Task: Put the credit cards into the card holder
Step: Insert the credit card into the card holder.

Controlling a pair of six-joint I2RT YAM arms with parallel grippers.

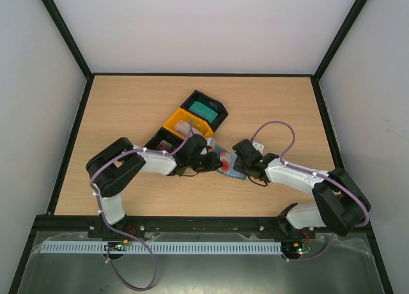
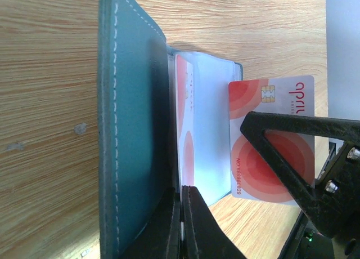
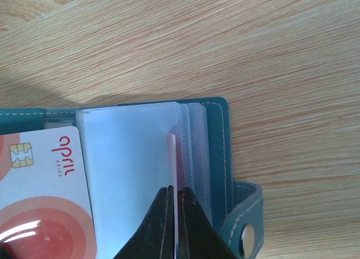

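The slate-blue card holder (image 1: 228, 164) lies open at mid-table between both grippers. In the left wrist view its cover (image 2: 132, 135) stands on edge. Beside it a credit card (image 2: 186, 118) with red print stands among the clear sleeves, and my left gripper (image 2: 183, 187) is shut on its near edge. My right gripper (image 3: 173, 188) is shut on a thin white-pink card edge (image 3: 171, 157) between sleeves (image 3: 129, 157), near the snap tab (image 3: 246, 236). I cannot tell whether both hold the same card.
Behind the holder sit a black tray (image 1: 218, 115) with a teal card stack (image 1: 203, 108), a yellow tray (image 1: 176, 123) and another black tray (image 1: 158, 139). The left gripper (image 1: 212, 158) and right gripper (image 1: 239, 152) nearly meet. Black frame rails border the wooden table (image 1: 128, 102).
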